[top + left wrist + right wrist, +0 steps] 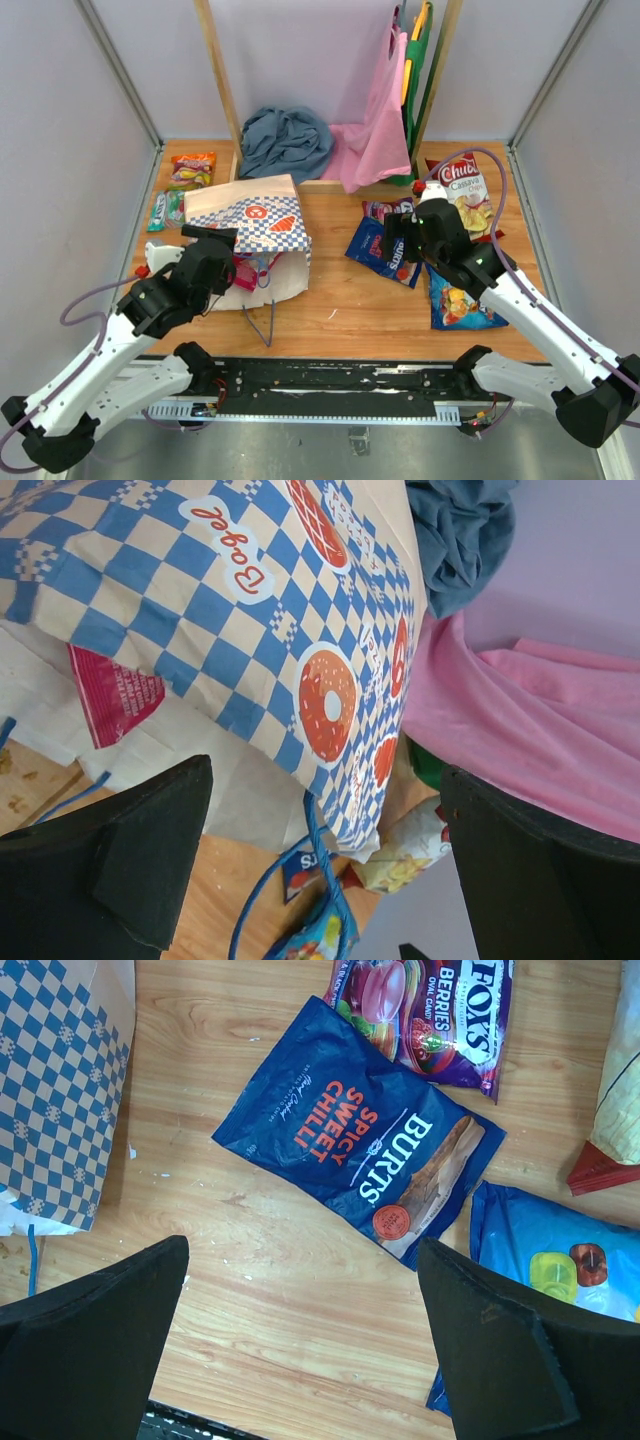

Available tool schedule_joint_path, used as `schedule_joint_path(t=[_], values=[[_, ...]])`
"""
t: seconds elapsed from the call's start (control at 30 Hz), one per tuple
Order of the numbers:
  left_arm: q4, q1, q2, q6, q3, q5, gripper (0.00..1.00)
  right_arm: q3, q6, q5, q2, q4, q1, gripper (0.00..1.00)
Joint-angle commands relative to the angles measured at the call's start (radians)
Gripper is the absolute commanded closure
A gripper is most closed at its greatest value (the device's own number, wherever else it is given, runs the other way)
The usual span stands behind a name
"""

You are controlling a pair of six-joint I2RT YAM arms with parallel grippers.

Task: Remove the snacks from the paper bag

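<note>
The paper bag is lying on its side near the left edge with its mouth facing the near edge, seemingly so the left claw, gaping wide and empty, is lining up with the pink packet inside. The right claw, equally wide, is hovering over a blue packet already out.

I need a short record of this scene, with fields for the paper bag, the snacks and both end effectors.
paper bag: lying on its side, checkered face up
in its mouth: magenta packet
snacks outside: Burts bag, Fox's packet, Chuds bag, light blue bag
left end effector: open, empty, at the bag's mouth
right end effector: open, empty, beside the Burts bag
</note>
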Motion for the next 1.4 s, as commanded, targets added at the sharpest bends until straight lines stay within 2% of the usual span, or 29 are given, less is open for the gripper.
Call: schedule_joint_path(t=[0.0,0.17,0.33,0.57,0.7,0.83,0.93,1.03,1.17,1.27,1.37], values=[[0.120,0.016,0.076,-0.029,-0.020,-0.076,0.00,-0.008,0.011,0.029,-0.003,0.006,0.016,0.01],[0.221,0.049,0.169,-0.006,-0.021,-0.077,0.06,-0.008,0.008,0.036,-0.009,-0.001,0.017,0.01],[0.326,0.134,0.239,0.048,-0.017,-0.027,0.08,-0.015,0.007,0.042,-0.019,-0.004,0.016,0.01],[0.465,0.195,0.343,0.105,-0.009,0.040,0.29,-0.022,0.013,0.026,-0.018,0.000,0.022,0.02],[0.501,0.195,0.389,0.109,0.021,0.078,0.36,-0.038,0.030,0.033,-0.033,0.005,0.062,0.01],[0.533,0.195,0.395,0.128,0.038,0.096,0.46,-0.098,0.012,0.130,-0.096,0.100,0.247,0.01],[0.529,0.195,0.397,0.148,0.072,0.077,0.51,-0.163,-0.033,0.196,-0.140,0.237,0.412,0.01],[0.522,0.195,0.404,0.180,0.119,0.059,0.53,-0.191,-0.120,0.205,-0.114,0.376,0.549,0.01],[0.490,0.200,0.429,0.219,0.193,0.041,0.52,-0.145,-0.383,0.301,0.069,0.530,0.763,0.01],[0.471,0.241,0.436,0.246,0.222,0.088,0.46,-0.062,-0.526,0.273,0.259,0.573,0.788,0.02],[0.474,0.360,0.437,0.284,0.212,0.235,0.39,0.001,-0.632,0.211,0.401,0.631,0.788,0.02]])
